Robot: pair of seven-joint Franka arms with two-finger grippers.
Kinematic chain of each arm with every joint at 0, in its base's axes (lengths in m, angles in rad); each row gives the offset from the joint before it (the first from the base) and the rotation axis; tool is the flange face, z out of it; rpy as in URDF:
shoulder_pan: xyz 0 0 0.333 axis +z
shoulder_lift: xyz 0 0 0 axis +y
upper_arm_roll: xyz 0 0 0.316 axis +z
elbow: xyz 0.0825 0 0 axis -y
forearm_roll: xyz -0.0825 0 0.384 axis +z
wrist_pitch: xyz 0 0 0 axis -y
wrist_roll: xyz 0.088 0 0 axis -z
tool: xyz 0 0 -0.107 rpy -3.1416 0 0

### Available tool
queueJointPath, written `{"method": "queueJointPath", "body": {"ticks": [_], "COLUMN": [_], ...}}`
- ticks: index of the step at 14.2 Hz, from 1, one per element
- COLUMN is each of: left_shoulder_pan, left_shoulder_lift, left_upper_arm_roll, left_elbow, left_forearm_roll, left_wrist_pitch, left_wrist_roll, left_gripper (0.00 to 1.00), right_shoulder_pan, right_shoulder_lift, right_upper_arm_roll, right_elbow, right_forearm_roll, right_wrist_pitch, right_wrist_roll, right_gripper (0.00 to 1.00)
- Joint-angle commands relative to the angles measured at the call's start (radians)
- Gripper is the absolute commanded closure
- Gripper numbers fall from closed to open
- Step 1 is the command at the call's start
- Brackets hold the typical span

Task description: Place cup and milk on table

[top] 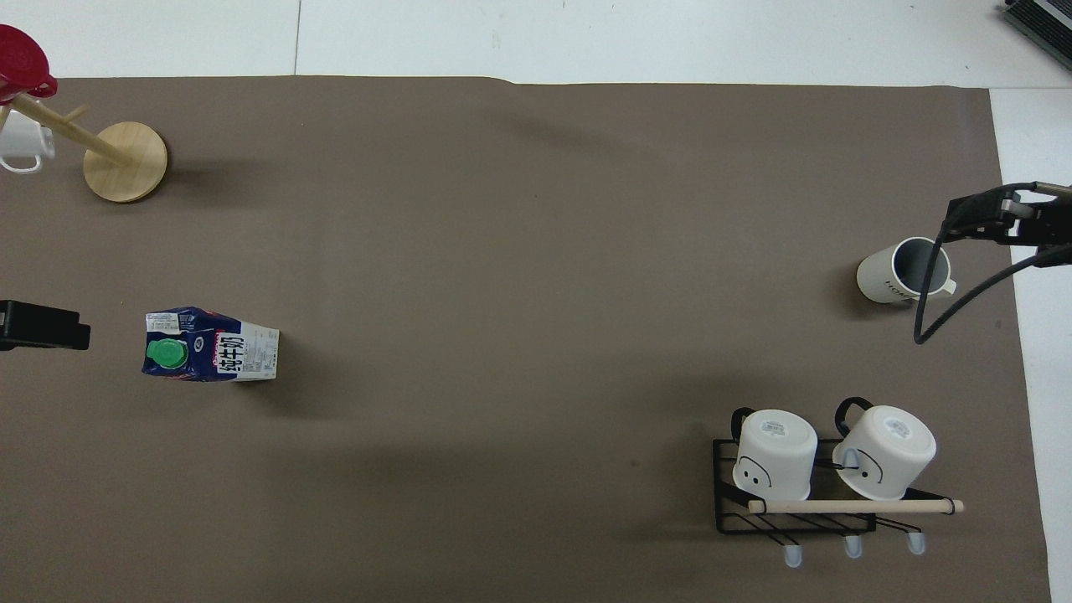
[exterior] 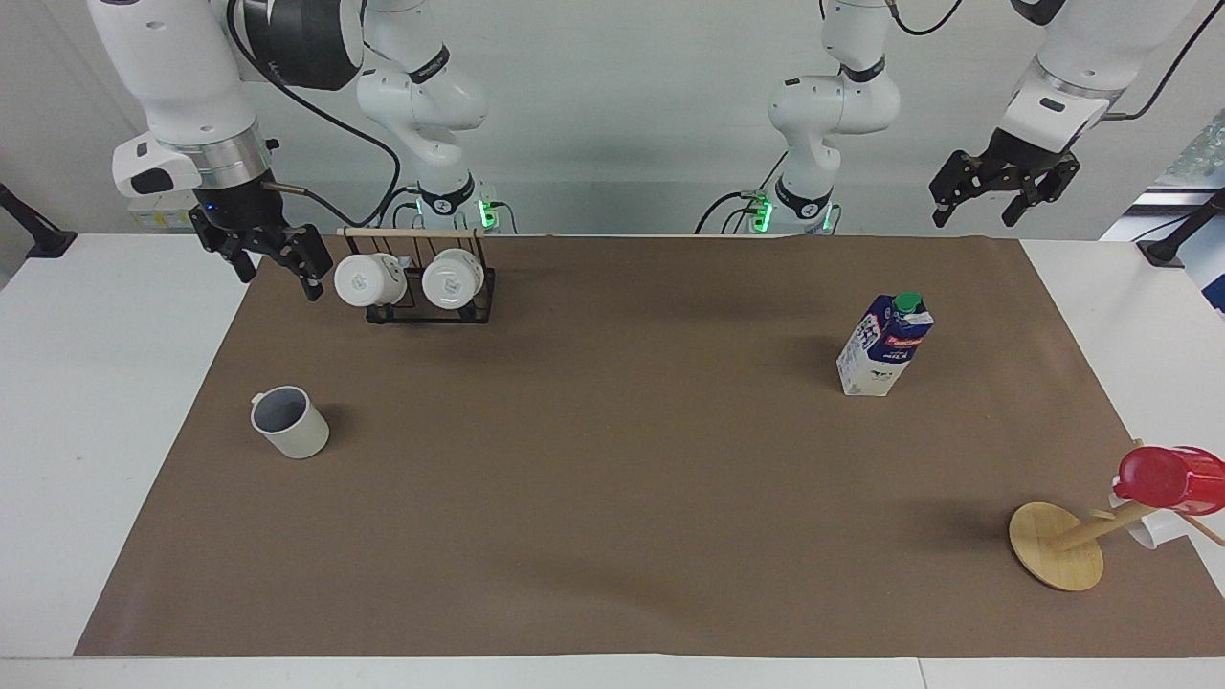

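Observation:
The off-white cup [exterior: 290, 422] stands upright on the brown sheet [exterior: 612, 498] of the table [exterior: 96, 383] toward the right arm's end; it also shows in the overhead view [top: 904, 270]. The milk [exterior: 885, 344] stands upright on the sheet toward the left arm's end, green cap up [top: 209, 345]. My right gripper [exterior: 278, 273] is open and empty in the air over the sheet's edge, beside the cup rack and apart from the cup [top: 976, 219]. My left gripper [exterior: 976, 212] [top: 42, 325] is open and empty, raised over the table's corner, apart from the milk.
A black wire rack [exterior: 431, 304] with two glossy white cups stands near the robots, nearer to them than the cup [top: 804, 515]. A wooden mug tree [exterior: 1057, 545] with a red cup [exterior: 1172, 477] stands far from the robots at the left arm's end [top: 126, 161].

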Motion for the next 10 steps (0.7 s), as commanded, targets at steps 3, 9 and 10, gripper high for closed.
{"method": "queueJointPath", "body": {"ticks": [3,9,10], "left_shoulder_pan": [-0.015,-0.017,-0.021], "left_shoulder_lift": [-0.004,-0.012,-0.015], "left_upper_arm_roll": [0.01,0.01,0.01], "left_elbow": [0.013,-0.002,-0.011], "left_forearm_roll": [0.019,0.019,0.019], "left_wrist_pitch": [-0.012,-0.01,-0.01], "left_wrist_roll": [0.008,0.005,0.004], "left_gripper": [0.0,0.0,0.0], "right_shoulder_pan": [-0.051,-0.105,-0.107], "right_shoulder_lift": [0.043,0.114,0.133], "right_upper_arm_roll": [0.004,0.004,0.003], "right_elbow": [-0.1,-0.261,-0.28], "right_forearm_roll": [0.019,0.013,0.011], "right_wrist_pitch": [0.137,0.37,0.406], "right_wrist_roll": [-0.094,-0.165,-0.165], "right_gripper": [0.0,0.0,0.0]}}
